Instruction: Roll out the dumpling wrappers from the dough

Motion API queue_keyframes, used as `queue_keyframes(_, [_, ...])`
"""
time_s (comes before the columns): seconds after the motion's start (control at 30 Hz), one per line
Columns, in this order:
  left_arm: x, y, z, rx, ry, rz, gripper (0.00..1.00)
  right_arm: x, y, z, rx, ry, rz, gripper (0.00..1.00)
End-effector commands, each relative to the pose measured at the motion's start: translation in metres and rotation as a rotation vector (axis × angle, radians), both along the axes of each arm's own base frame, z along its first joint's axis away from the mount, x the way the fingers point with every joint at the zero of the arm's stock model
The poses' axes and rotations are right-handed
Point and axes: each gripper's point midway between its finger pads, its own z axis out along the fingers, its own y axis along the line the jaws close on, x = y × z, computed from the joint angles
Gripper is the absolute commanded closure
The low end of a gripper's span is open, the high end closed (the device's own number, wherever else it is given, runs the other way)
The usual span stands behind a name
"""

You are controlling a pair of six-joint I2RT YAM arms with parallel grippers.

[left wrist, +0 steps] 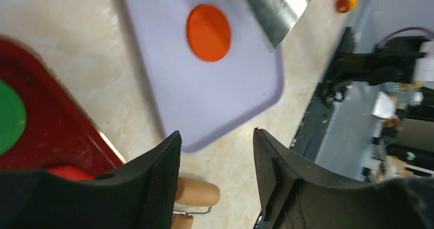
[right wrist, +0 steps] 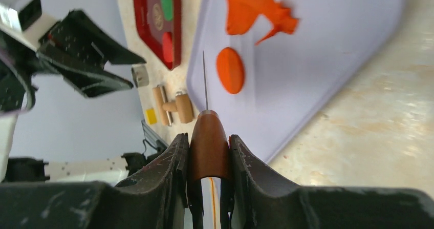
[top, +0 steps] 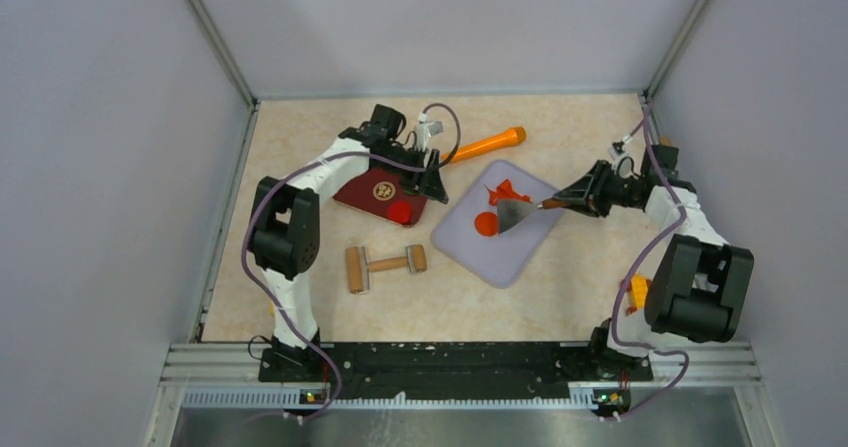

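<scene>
Currently, one dumpling wrapper (top: 486, 224) on one board (top: 497, 260), left tool (left wrist: 217, 143) open, right tool (right wrist: 209, 148) gripping one scraper (top: 516, 212).

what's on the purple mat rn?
A flat orange disc, a ragged orange dough scrap, and the scraper, blade beside them. Anything under the blade is covered.

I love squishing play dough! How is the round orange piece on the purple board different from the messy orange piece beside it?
The round orange piece has a smooth edge; the messy orange piece is ragged with pointy bits. The messy piece spreads wider than the round one. The messy piece sits nearer the far corner of the purple board than the round one does. Both are orange and lie on that board.
</scene>
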Motion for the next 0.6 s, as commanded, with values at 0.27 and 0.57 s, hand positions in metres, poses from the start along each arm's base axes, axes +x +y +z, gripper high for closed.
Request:
queue_keyframes(0.27, [0.01, -0.003, -0.055, 0.336, -0.144, 0.101, 0.46, -0.006, -0.038, -0.042, -0.069, 0.055, 0.038, 1.0])
queue_keyframes(0.57, [0.014, -0.008, -0.077, 0.4, -0.145, 0.102, 0.46, -0.005, -0.049, -0.069, -0.042, 0.055, 0.03, 1.0])
